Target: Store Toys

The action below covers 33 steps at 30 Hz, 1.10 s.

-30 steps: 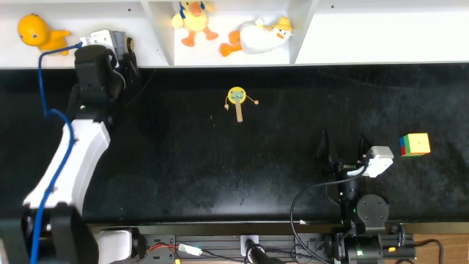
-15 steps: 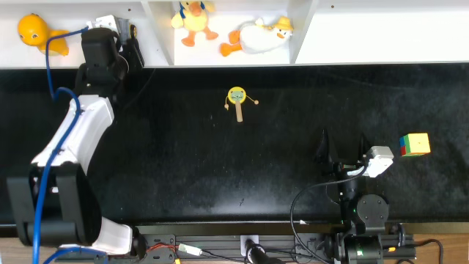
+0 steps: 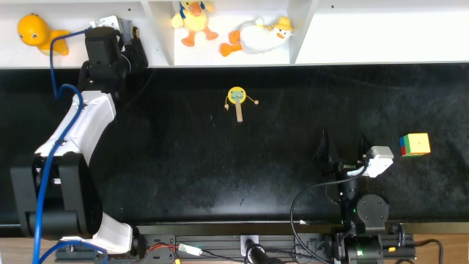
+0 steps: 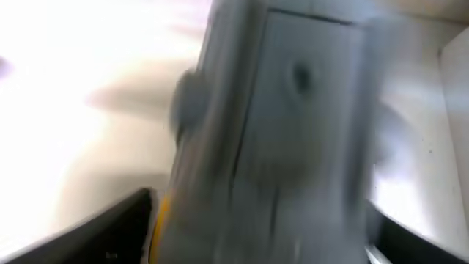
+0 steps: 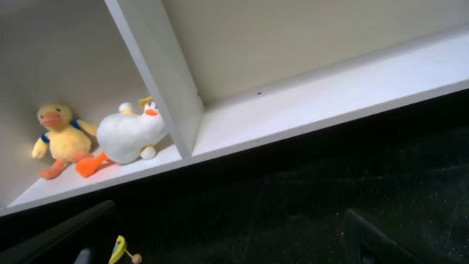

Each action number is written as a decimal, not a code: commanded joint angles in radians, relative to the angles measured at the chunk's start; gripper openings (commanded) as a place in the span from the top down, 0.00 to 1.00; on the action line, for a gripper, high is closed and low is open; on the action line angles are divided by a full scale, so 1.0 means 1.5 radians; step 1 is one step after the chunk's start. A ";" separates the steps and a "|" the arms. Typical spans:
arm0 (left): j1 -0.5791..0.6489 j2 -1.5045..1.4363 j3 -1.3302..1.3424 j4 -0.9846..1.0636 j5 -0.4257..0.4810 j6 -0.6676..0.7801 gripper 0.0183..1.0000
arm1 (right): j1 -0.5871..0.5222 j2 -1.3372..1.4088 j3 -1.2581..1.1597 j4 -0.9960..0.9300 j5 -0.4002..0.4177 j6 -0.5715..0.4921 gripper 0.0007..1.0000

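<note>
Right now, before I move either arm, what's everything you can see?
Shelf: one, white, along the table's far edge.
Orange duck: one, orange, left compartment.
Yellow duck: one, yellow with orange feet, middle compartment.
White duck: one, white with orange feet, middle compartment, beside the yellow duck.
Rattle: one, yellow, on the table in front of the middle compartment.
Cube: one, multicoloured, on the table's right side.
Table: one, black.
Left gripper: one, black, at the left compartment, near its divider.
Right gripper: one, black, open and empty, near the cube.
</note>
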 commanded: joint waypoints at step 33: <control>-0.220 -0.812 -0.092 -0.796 -0.085 -0.232 0.00 | 0.004 -0.006 -0.009 0.003 0.005 0.003 0.01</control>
